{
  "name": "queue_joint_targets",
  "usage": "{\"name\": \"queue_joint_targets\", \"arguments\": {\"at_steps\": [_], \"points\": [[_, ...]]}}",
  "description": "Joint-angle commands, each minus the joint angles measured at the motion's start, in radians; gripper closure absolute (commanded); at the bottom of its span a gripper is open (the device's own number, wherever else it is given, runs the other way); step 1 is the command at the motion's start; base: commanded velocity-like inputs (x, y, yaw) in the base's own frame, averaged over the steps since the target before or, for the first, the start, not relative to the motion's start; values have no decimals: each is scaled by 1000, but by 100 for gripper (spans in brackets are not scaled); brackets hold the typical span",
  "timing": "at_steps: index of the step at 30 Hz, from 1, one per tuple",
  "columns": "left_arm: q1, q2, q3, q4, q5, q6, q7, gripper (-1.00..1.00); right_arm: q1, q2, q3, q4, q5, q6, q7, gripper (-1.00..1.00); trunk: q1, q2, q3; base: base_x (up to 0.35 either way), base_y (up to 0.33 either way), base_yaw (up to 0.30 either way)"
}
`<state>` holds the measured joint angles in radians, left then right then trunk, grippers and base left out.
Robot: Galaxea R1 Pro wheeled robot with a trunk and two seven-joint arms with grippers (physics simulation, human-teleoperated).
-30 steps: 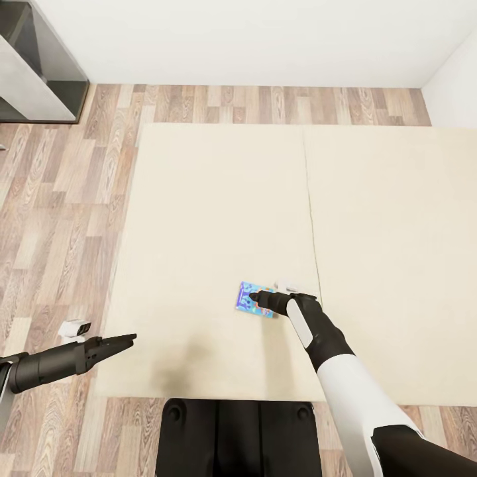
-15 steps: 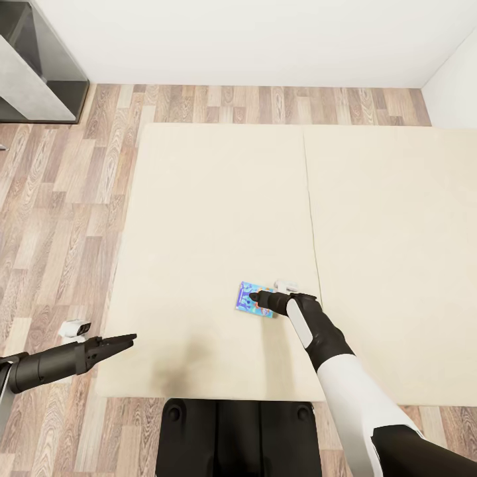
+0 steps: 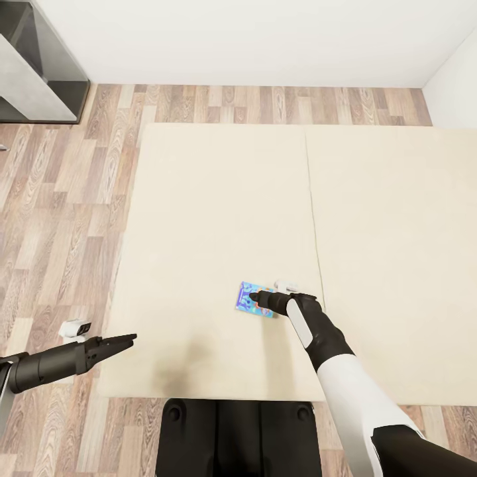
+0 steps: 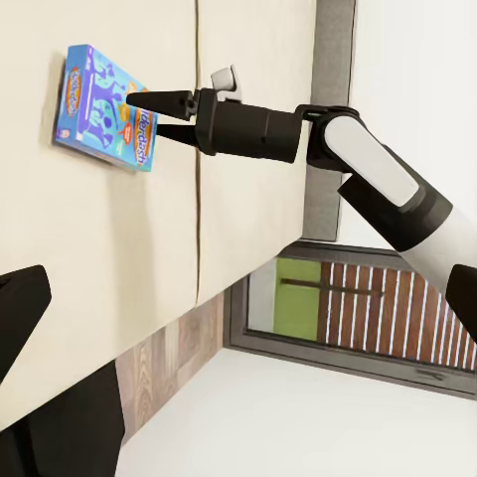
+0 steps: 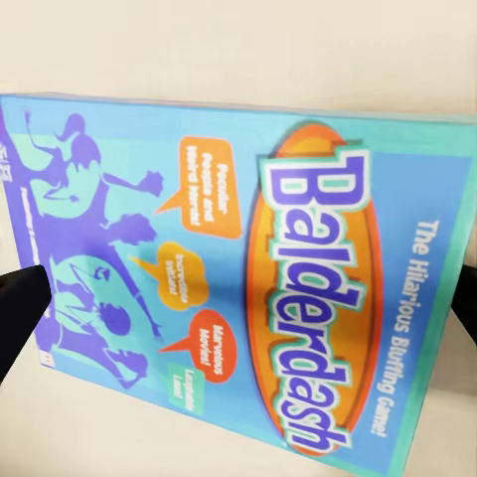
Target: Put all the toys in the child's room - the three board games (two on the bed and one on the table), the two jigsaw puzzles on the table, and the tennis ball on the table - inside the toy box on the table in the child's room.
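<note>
One board game [image 3: 246, 298], a flat blue box with cartoon print, lies on the beige bed [image 3: 218, 199] near its front edge. The right wrist view shows its lid [image 5: 238, 268] close up, lettered Balderdash. My right gripper [image 3: 256, 301] is open at the box's right edge. In the left wrist view its fingers [image 4: 149, 98] are spread at the edge of the box [image 4: 94, 104] without clamping it. My left gripper [image 3: 127, 342] is open and empty, low over the bed's front left corner, well left of the box. The toy box, table and other toys are out of view.
Wood-plank floor [image 3: 59, 199] runs along the bed's left and far sides up to a white wall [image 3: 252, 40]. A grey cabinet [image 3: 33, 73] stands at the far left. The small white object [image 3: 74, 327] by my left arm is its wrist camera. A seam [image 3: 311, 205] splits the mattress.
</note>
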<state>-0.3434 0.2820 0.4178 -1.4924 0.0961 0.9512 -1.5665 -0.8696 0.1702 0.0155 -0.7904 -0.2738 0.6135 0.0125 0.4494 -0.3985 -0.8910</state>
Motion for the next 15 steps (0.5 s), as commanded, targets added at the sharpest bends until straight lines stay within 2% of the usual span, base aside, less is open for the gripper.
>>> {"name": "queue_joint_targets", "arguments": {"at_steps": [1,7,15], "points": [[0,0,0,0,-1,11,-4,-100,0,0,0,-1,1,5,1,-100,1,-2,-1,0,11,0],[0,0,0,0,-1,11,-4,-100,0,0,0,-1,1,5,1,-100,1,-2,-1,0,6,0],[0,0,0,0,-1,11,-4,-100,0,0,0,-1,1,5,1,-100,1,-2,-1,0,71,0]]}}
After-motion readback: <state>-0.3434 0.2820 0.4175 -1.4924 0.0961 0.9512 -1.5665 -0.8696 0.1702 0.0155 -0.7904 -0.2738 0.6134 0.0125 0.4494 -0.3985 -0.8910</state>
